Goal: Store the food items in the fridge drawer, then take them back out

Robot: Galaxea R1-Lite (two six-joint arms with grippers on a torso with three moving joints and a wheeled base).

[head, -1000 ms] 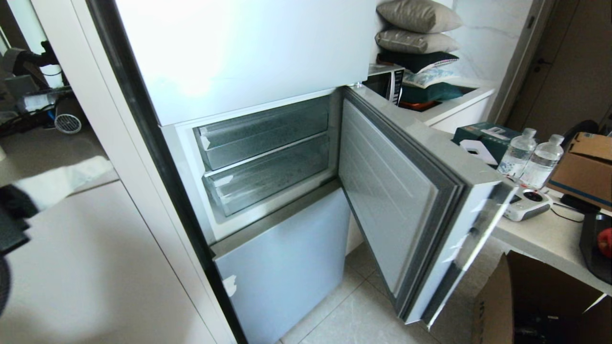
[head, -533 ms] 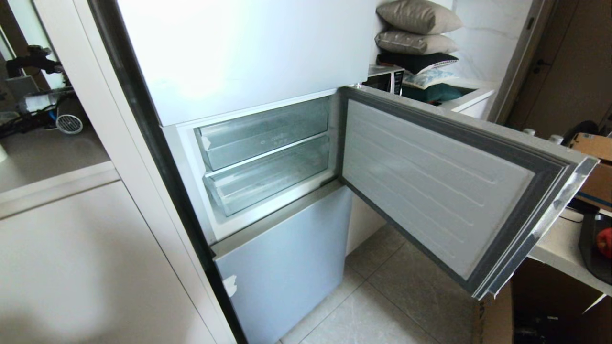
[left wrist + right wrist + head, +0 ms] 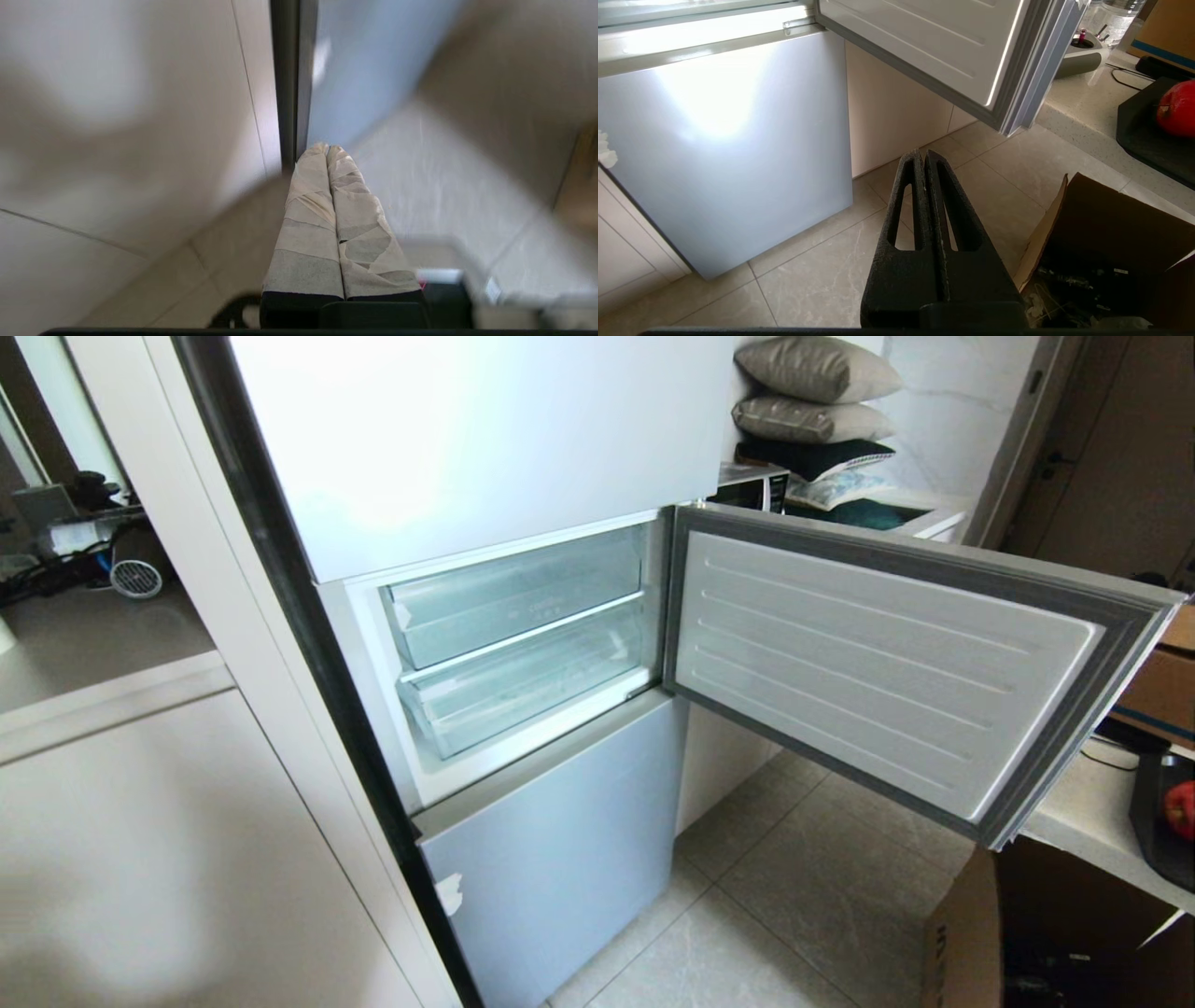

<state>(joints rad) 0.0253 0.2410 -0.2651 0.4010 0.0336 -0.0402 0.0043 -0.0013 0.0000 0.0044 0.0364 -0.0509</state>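
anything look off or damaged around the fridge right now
Mostly in order. One oddity: a torn scrap of white tape clings to the left edge of the lowest glossy panel. The middle door hangs wide open and both clear drawers look empty; a red fruit sits on the dark tray on the counter.

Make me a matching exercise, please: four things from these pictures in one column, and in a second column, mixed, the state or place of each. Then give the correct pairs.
Things:
1. fridge door
2. red fruit
3. right gripper
4. cushions

States or places:
A. shut and holding nothing, over the floor tiles
B. swung wide open
C. stacked in a pile beyond the fridge
D. lying on a black tray on the counter

Pairs: 1-B, 2-D, 3-A, 4-C
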